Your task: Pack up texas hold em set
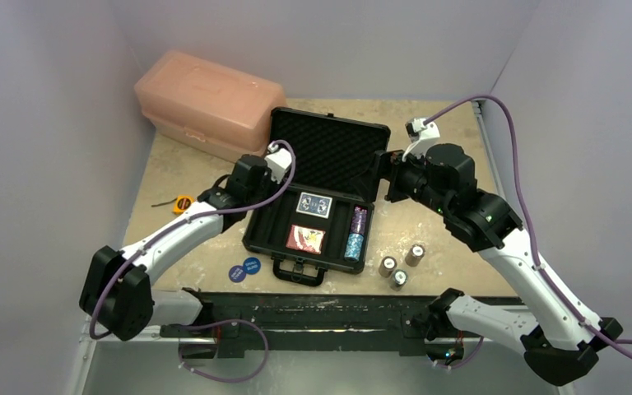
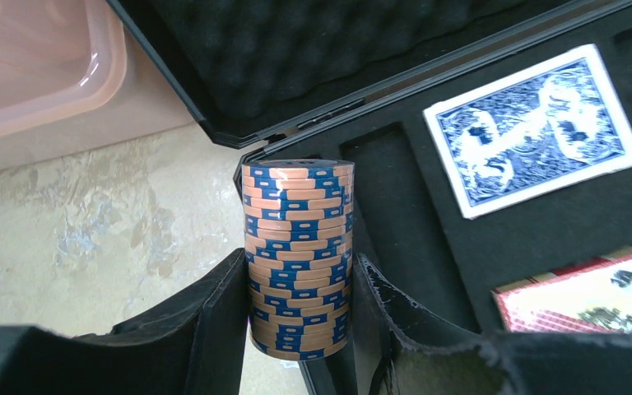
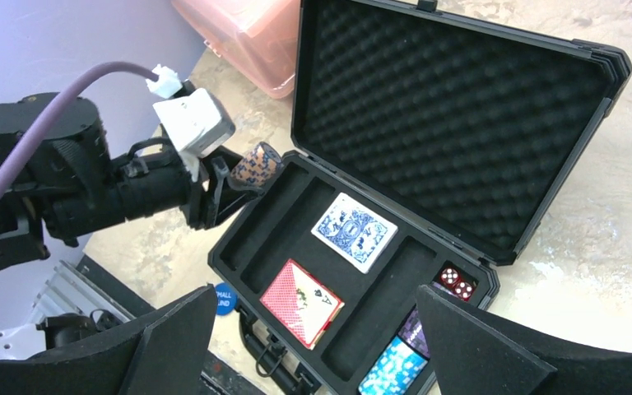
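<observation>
Left pincer [image 2: 300, 262] clamps chip stack [image 2: 299, 239]; right pincer [image 3: 317, 290] apart; beige tabletop [image 1: 173, 164], lilac walls [image 1: 337, 41].

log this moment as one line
left jaws: shut on orange chip stack | position: at case left edge | right jaws: open, empty

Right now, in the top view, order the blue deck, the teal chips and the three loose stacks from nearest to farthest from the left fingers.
1. Blue deck, middle of the case.
2. Teal chips, case's right slot.
3. Loose stacks, on the table, right of the case.
</observation>
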`<action>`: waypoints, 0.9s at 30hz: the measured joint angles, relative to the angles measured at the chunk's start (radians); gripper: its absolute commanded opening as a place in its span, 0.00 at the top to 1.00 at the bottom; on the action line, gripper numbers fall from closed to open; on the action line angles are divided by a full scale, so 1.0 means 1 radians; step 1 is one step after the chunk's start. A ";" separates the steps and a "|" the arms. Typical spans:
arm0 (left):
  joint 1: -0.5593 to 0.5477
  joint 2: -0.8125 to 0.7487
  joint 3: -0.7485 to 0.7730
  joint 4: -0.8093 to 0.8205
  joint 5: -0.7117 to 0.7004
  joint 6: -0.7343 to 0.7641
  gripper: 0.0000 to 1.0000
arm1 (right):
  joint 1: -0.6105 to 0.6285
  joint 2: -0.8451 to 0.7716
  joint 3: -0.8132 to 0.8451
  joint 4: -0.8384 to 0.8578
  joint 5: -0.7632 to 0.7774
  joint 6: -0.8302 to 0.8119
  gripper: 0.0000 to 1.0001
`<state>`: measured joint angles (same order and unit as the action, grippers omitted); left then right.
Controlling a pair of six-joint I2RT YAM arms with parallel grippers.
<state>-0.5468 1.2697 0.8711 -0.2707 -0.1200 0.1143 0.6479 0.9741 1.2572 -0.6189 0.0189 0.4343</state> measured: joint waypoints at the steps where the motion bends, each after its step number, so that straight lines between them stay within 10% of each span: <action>1: 0.004 0.019 0.008 0.000 -0.008 0.000 1.00 | 0.000 0.000 -0.003 -0.003 0.000 0.000 0.04; 27: 0.023 0.230 0.069 0.000 -0.154 -0.150 0.98 | 0.000 -0.002 -0.027 -0.032 -0.010 0.000 0.02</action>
<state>-0.5236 1.4994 0.9405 -0.2710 -0.2741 -0.0360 0.6479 0.9726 1.2301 -0.6506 0.0086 0.4339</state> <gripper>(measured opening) 0.413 0.977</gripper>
